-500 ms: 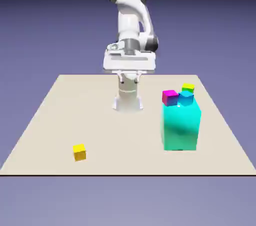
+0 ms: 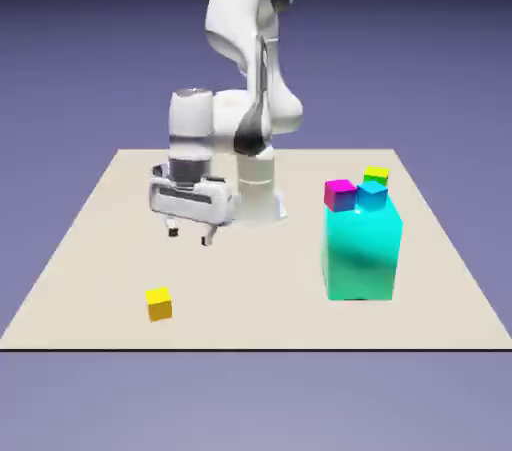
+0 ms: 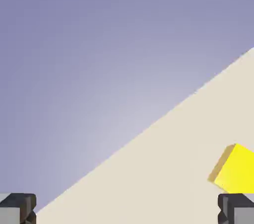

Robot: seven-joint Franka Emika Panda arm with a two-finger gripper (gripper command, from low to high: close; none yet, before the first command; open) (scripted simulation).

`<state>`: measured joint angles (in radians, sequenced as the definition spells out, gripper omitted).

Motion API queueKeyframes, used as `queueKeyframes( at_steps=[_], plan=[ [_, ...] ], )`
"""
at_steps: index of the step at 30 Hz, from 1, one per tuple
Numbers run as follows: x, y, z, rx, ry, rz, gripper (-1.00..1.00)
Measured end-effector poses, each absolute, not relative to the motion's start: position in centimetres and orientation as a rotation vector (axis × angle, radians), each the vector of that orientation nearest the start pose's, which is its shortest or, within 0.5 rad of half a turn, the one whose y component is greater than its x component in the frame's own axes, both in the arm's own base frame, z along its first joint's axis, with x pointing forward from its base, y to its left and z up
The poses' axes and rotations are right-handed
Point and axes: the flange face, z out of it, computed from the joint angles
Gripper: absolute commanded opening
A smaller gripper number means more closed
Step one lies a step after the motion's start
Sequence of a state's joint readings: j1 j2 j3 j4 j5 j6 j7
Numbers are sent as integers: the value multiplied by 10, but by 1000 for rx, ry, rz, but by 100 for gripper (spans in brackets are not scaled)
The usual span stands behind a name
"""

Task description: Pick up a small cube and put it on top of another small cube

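On the table (image 2: 110, 239), toward the exterior view's left and near the front edge, sits the yellow cube (image 2: 158, 304), alone and well apart from everything else. Above and behind it, a little toward the exterior view's right, hangs the gripper (image 2: 190, 234), clear of the table, its two dark fingers (image 2: 209, 237) pointing down with a gap between them and nothing held; it is spread apart and empty. The white arm (image 2: 250, 49) bends down to it from the base at the far side.

Toward the exterior view's right stands the big cyan block (image 2: 362, 249). Three small cubes rest on its top: a magenta cube (image 2: 340, 194) at the near left corner, a blue cube (image 2: 372, 196) just beside it, and a yellow-green cube (image 2: 376, 176) behind those.

The hand view shows the table (image 3: 163, 168) edge running diagonally against the backdrop, with the yellow cube (image 3: 237, 169) at the right side, partly cut off, just above the right finger tip (image 3: 236, 209). The left finger tip (image 3: 18, 208) shows at the opposite corner, far from the other, with only bare table between.
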<state>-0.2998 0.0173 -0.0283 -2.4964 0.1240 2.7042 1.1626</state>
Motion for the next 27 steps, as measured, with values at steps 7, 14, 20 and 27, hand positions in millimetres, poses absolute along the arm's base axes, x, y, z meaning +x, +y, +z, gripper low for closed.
queueKeyframes(
  at_steps=[7, 14, 20, 27],
  plan=[
    [447, -231, 207, -1715, 2575, 152, 0],
    [441, -234, 125, -1653, 2628, 206, -100],
    [444, -240, 184, -1653, 2627, 205, -100],
    [499, -52, 295, -2179, 2140, 263, -100]
  ],
)
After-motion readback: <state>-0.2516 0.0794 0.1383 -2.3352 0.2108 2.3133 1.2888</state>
